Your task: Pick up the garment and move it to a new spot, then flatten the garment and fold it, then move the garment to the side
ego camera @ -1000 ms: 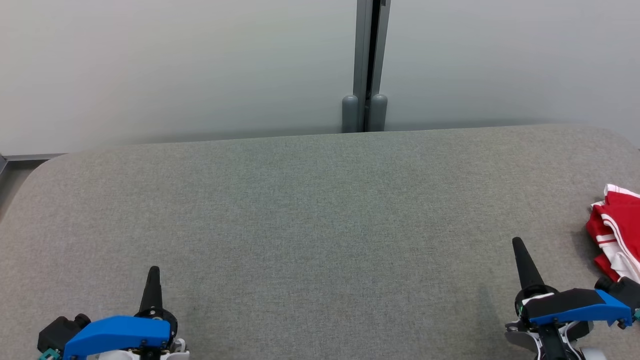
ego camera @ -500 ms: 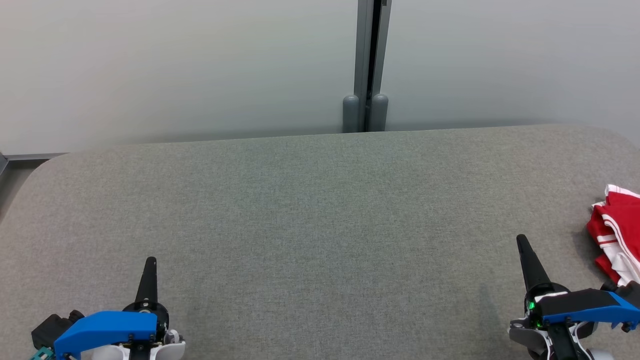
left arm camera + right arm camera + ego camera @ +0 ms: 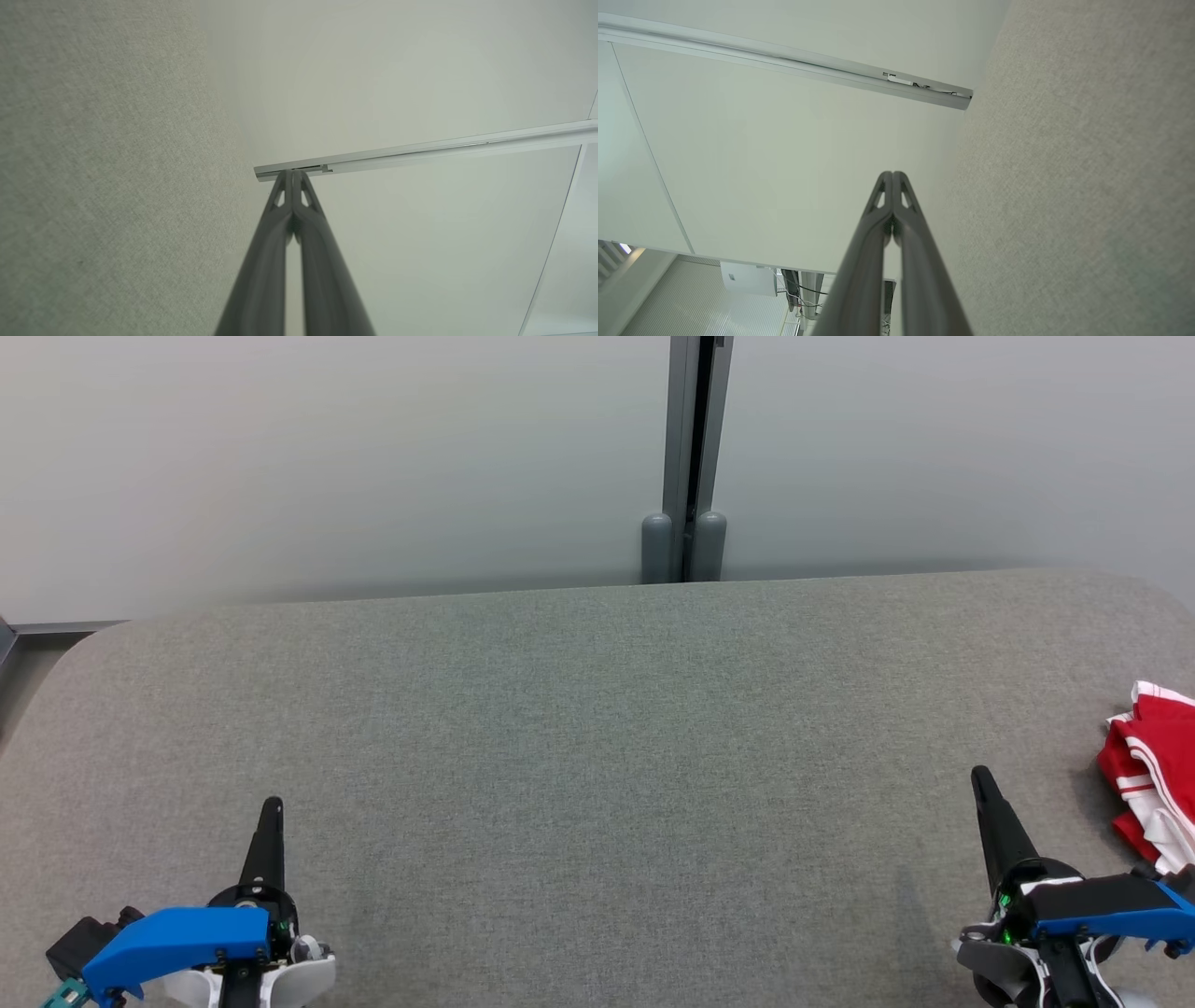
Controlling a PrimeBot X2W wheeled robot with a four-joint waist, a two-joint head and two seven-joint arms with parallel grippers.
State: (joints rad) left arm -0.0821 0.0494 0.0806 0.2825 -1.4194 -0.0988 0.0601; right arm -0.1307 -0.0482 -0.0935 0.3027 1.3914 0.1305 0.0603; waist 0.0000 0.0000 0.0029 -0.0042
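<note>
the garment point(image 3: 1153, 775) lies bunched at the right edge of the table point(image 3: 597, 756), near the right gripper point(image 3: 978, 775); the left gripper point(image 3: 272, 805) is well apart. both are closed, empty (fits a pickup ahead or a finished set-aside, so neither step is settled).

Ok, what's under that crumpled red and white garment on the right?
The crumpled red-and-white garment lies on the grey fabric-covered table. Its folds cover whatever else might be beneath, and the frame's edge cuts it off.
</note>
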